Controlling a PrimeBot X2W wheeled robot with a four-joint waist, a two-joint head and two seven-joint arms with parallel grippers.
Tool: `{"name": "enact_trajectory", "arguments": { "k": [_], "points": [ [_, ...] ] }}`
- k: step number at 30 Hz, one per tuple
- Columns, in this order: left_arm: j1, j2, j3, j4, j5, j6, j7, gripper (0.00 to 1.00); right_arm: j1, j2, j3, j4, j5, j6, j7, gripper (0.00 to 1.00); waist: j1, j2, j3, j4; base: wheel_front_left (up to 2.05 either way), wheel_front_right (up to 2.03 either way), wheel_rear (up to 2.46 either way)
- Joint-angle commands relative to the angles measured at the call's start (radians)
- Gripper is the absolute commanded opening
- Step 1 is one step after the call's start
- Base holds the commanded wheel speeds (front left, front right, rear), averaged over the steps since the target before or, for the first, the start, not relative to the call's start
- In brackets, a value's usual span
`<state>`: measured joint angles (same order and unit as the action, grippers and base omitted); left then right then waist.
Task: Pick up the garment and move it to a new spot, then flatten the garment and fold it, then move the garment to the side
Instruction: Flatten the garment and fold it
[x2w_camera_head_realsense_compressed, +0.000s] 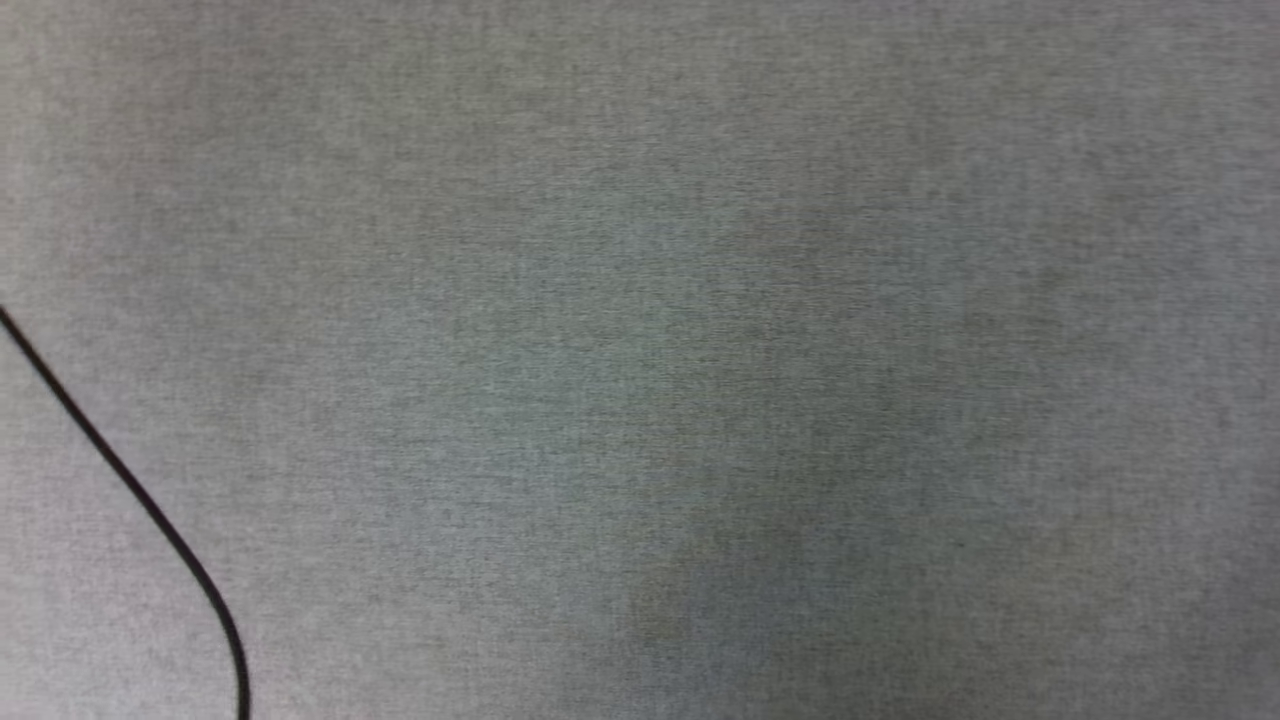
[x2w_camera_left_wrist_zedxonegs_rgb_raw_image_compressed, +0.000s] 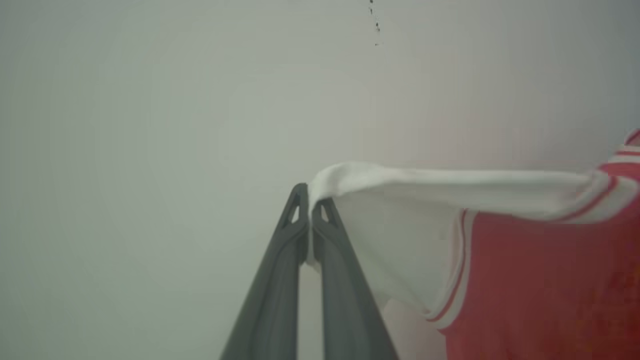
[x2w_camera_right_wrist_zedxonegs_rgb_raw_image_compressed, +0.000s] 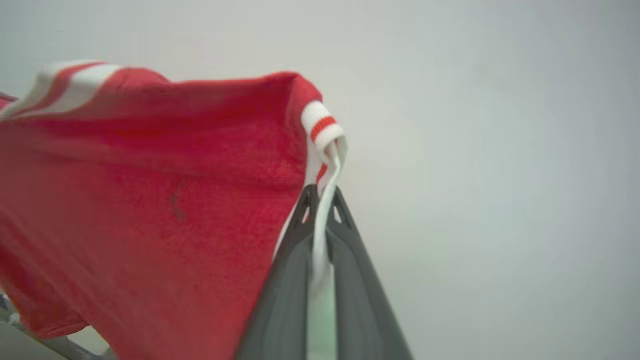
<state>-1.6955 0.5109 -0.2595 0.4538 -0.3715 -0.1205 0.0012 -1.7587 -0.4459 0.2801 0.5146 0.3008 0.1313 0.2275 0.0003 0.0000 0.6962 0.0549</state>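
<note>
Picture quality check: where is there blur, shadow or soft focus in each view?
Head view: grainy grey surface, faint shadow low centre, black cable sharp. Left wrist view: left gripper crisp, garment slightly soft, red part blurriest. Right wrist view: right gripper fairly sharp, red cloth smeared, probably motion blur.

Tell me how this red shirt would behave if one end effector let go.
Likely floppy: the shirt drapes between the left end effector and right end effector. Probably light: small pinches at its sleeves carry it. Released, it would probably swing down.
</note>
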Motion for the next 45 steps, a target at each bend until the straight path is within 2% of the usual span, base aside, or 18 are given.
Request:
{"name": "enact_trajectory", "arguments": {
  "k": [1,8,13,17,22,29,38,45],
  "points": [
    [0.026,-0.010,-0.014,0.031,-0.005,-0.003,-0.030,0.00,0.024,0.003,0.023,0.026,0.000,-0.001,-0.023,0.00,-0.0003,0.0000,0.002,0.009,0.00,0.00,0.00],
    [0.166,-0.061,-0.086,0.116,-0.024,-0.006,-0.126,0.00,0.143,-0.013,0.089,0.098,0.033,-0.001,-0.088,0.00,-0.0003,0.0000,-0.032,0.027,0.00,0.00,0.00],
    [0.343,-0.093,-0.147,0.122,-0.046,-0.008,-0.166,0.00,0.310,-0.051,0.147,0.094,0.092,-0.001,-0.116,0.00,-0.0003,0.0000,-0.092,0.031,0.00,0.00,0.00],
    [0.511,-0.097,-0.176,0.089,-0.057,0.005,-0.180,0.00,0.469,-0.070,0.167,0.072,0.144,-0.001,-0.131,0.00,-0.0003,0.0000,-0.160,0.028,0.00,0.00,0.00],
    [0.730,-0.070,-0.189,0.034,-0.087,0.025,-0.166,0.00,0.688,-0.101,0.209,-0.001,0.243,-0.001,-0.115,0.00,-0.0003,0.0000,-0.254,0.015,0.00,0.00,0.00],
    [1.008,0.009,-0.181,-0.057,-0.153,0.043,-0.105,0.00,0.964,-0.174,0.274,-0.125,0.352,-0.001,-0.085,0.00,-0.0003,0.0000,-0.378,-0.004,0.00,0.00,0.00],
    [1.322,0.096,-0.195,-0.210,-0.195,0.103,-0.033,0.00,1.214,-0.283,0.341,-0.246,0.470,-0.001,-0.001,0.00,-0.0003,0.0000,-0.491,-0.027,0.00,0.00,0.00],
    [1.530,0.142,-0.208,-0.330,-0.226,0.152,0.006,0.00,1.370,-0.335,0.383,-0.341,0.547,-0.001,0.054,0.00,-0.0003,0.0000,-0.544,-0.039,0.00,0.00,0.00]
  ]
}}
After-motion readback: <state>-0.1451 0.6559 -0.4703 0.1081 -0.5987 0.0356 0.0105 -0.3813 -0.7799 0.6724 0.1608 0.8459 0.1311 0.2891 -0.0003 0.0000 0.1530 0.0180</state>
